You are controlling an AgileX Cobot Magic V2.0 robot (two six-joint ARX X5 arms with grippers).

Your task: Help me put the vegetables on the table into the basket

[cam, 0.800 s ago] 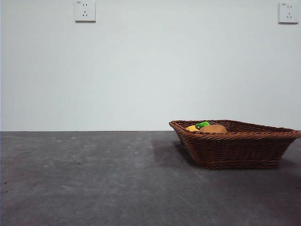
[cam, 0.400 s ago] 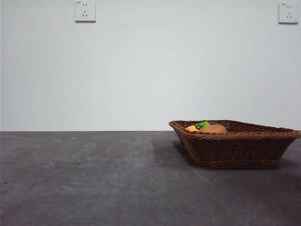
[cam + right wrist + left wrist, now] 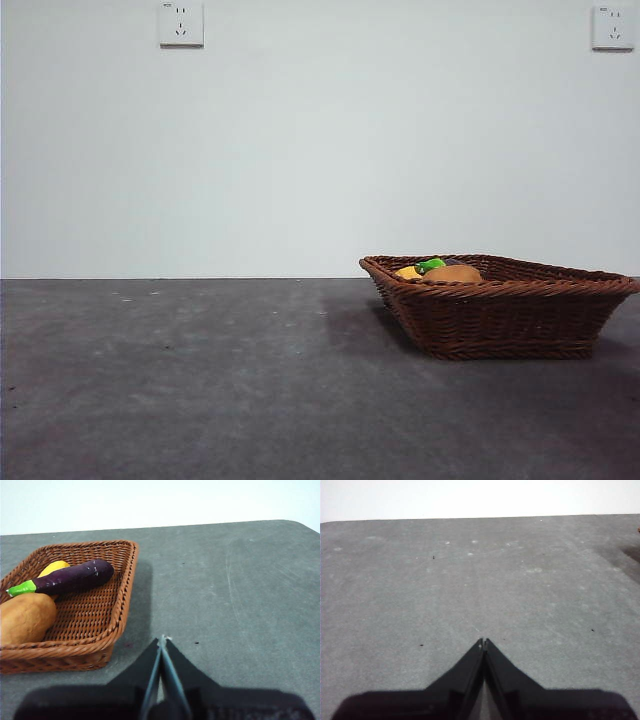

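Observation:
The wicker basket (image 3: pixel 500 310) stands on the table (image 3: pixel 200 380) at the right in the front view. Inside it, the right wrist view shows the purple eggplant (image 3: pixel 70 577), a bit of the yellow corn cob (image 3: pixel 52 567) behind it, and the brown potato (image 3: pixel 22 620) by the rim of the basket (image 3: pixel 112 630). Over the rim in the front view peek the potato (image 3: pixel 453 273), the eggplant's green stem (image 3: pixel 430 265) and the corn (image 3: pixel 407 271). My right gripper (image 3: pixel 162 641) is shut, beside the basket. My left gripper (image 3: pixel 483 642) is shut over bare table.
Two wall sockets (image 3: pixel 181 22) (image 3: pixel 612 26) sit high on the white wall behind the table. The table's far edge (image 3: pixel 480 518) and a rounded corner (image 3: pixel 295 524) show in the wrist views.

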